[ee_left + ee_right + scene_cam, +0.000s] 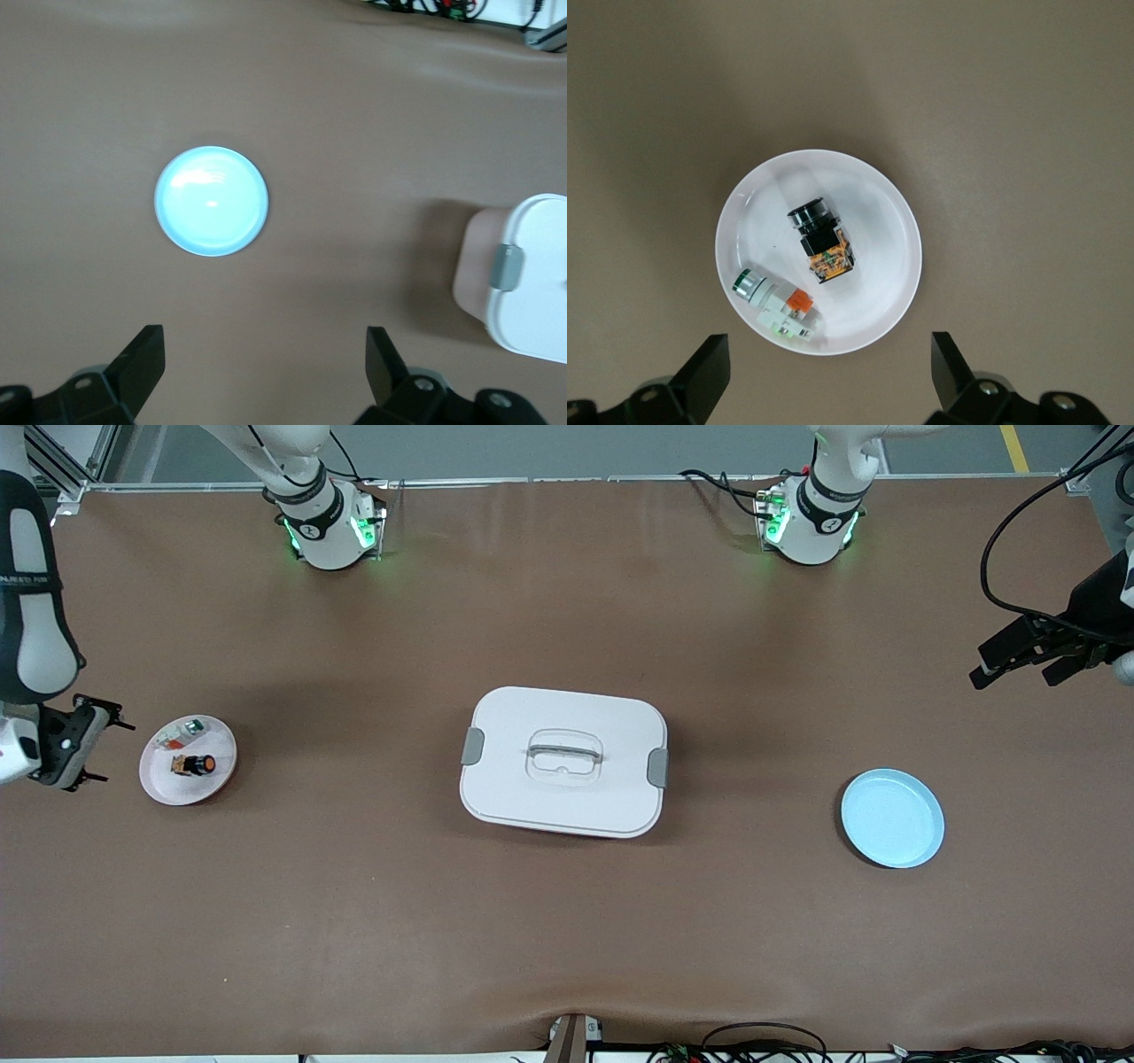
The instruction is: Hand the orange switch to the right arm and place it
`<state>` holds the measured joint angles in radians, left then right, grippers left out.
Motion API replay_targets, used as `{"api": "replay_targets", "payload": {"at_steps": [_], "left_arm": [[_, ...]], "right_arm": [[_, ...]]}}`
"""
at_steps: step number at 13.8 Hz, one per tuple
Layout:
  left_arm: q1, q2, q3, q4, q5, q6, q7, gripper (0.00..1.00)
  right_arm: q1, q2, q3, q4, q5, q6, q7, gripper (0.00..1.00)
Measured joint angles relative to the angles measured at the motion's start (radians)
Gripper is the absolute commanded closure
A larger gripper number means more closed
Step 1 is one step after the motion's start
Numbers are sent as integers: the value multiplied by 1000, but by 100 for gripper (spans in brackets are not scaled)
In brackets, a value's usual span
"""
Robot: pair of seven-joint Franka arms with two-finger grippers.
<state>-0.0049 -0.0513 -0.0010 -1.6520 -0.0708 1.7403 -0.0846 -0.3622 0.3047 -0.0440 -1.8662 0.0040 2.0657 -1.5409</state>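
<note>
Orange switch (194, 764) lay in the white plate (159, 779) at the right arm's end of the table (567, 921) when I looked from the front, next to a small white piece (182, 733). The right gripper (80, 742) hung just beside that plate. The left gripper (1032, 657) waited up high at its own end. A white box (563, 762) sat in the middle, a blue plate (892, 817) nearer the left arm. My left wrist view showed fingers (142, 359) wide apart, holding nothing, over the bare table near the blue plate. My right wrist view showed fingers (704, 372) wide apart and empty, beside the white plate.
</note>
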Motion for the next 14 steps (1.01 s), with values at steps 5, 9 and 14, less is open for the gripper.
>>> {"api": "replay_targets", "payload": {"at_steps": [5, 9, 14], "left_arm": [[-2, 0, -10, 24, 27, -40, 2, 0], [-2, 0, -10, 24, 28, -67, 6, 0], [-2, 0, -10, 24, 28, -74, 6, 0]], "right_arm": [[0, -87, 0, 22, 0, -108, 244, 0], [0, -147, 12, 23, 0, -185, 421, 0], [30, -193, 25, 23, 0, -271, 652, 0]]}}
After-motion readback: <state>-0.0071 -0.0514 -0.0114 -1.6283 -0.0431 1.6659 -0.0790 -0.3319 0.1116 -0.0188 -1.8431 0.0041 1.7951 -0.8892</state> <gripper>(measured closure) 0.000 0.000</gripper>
